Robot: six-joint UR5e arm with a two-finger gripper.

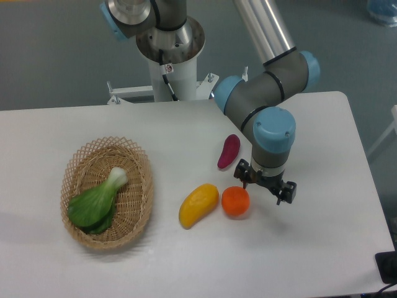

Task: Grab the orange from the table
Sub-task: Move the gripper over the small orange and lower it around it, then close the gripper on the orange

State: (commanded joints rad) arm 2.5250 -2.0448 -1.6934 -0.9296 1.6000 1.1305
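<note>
White tabletop (pixel 322 248), orange (pixel 236 201) resting free. Hand (pixel 265 186) at 3 o'clock, fingers spread, grasping nothing. Probably light, firm, glossy, slippery: grip across widest girth.

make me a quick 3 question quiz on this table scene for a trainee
1. True or false: the orange lies inside the wicker basket.
2. Which item lies nearest the orange? A) bok choy B) yellow mango-shaped fruit C) purple sweet potato
3. On which side of the orange, in the image, does the gripper sit?

Key: 1. False, it rests on the table. 2. B. 3. Right, slightly above.
</note>
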